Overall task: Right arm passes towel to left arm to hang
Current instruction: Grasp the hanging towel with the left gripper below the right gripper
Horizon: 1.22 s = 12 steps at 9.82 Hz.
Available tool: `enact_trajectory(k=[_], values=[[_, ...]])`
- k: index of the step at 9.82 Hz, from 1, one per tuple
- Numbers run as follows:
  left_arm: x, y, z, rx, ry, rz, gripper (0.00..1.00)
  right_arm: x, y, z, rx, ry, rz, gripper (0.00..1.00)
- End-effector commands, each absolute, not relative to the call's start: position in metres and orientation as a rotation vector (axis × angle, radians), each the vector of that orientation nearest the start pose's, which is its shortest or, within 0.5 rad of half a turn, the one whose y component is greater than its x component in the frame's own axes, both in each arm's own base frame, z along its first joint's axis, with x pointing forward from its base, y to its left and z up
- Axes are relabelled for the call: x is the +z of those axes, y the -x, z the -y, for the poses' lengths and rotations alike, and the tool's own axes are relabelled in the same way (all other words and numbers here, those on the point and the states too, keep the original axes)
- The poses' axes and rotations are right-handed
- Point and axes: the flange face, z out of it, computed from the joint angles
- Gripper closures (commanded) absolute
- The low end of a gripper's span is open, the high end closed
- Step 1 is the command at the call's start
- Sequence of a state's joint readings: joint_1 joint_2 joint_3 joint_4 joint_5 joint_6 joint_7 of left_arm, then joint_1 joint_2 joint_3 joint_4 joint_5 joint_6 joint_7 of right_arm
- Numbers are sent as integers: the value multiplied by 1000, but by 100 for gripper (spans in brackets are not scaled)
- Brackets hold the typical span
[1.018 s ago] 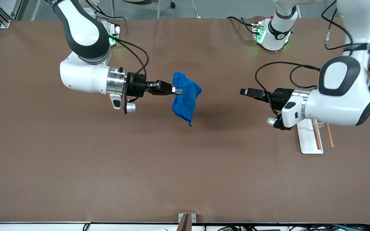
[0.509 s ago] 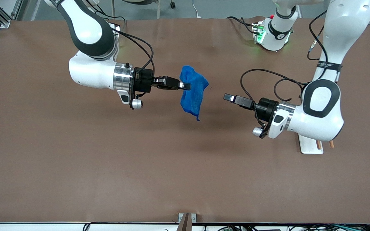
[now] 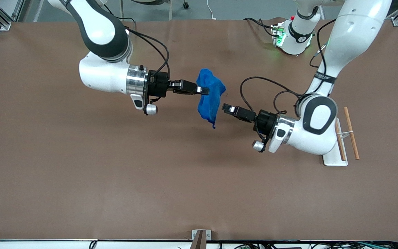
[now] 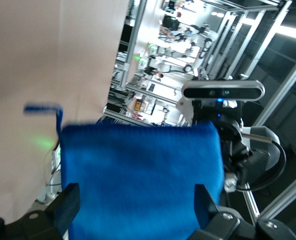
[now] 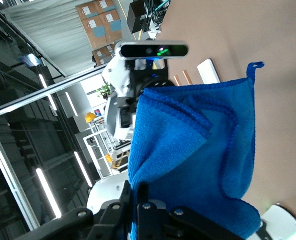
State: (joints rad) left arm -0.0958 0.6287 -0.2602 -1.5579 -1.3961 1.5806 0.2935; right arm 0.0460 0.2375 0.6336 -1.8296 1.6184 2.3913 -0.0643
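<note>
Since a second ago, left gripper (image 3: 227, 108) has advanced, fingers spread, right up beside the hanging towel (image 3: 210, 98). Right gripper (image 3: 204, 91) stays clamped on its upper edge over mid-table. Handover pending: next, left closes on the cloth.

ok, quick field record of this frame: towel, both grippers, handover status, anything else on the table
towel: blue towel, hanging in the air above mid-table
right gripper: right gripper shut on the towel's upper edge
left gripper: left gripper open, right beside the hanging towel, not gripping
handover: not yet done
other: white rack with wooden rods at the left arm's end
</note>
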Motion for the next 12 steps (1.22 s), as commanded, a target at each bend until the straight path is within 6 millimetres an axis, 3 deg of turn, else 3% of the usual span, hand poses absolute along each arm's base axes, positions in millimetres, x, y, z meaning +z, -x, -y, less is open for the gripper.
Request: enact_trajectory(k=[1,2,5,7,9,12], values=[[326,-615,311,-506,-1541,71,0,478,-511,-392,224,1682,-461,100],[317,-616,312,-486,-1500,59,0,480,-510,-395,227,1673,-465,100],[315,-618,318,-466,-1417,27,0,484,-510,-397,205,1661,-488,100],[299,-615,318,-417,-1405,69,0,487,-506,-402,230,1627,-506,100],[294,-609,317,-447,-1388,93,0,496,-508,-401,220,1614,-503,100],[276,-584,316,-493,-1325,136,0,506,-512,-401,207,1600,-495,100]])
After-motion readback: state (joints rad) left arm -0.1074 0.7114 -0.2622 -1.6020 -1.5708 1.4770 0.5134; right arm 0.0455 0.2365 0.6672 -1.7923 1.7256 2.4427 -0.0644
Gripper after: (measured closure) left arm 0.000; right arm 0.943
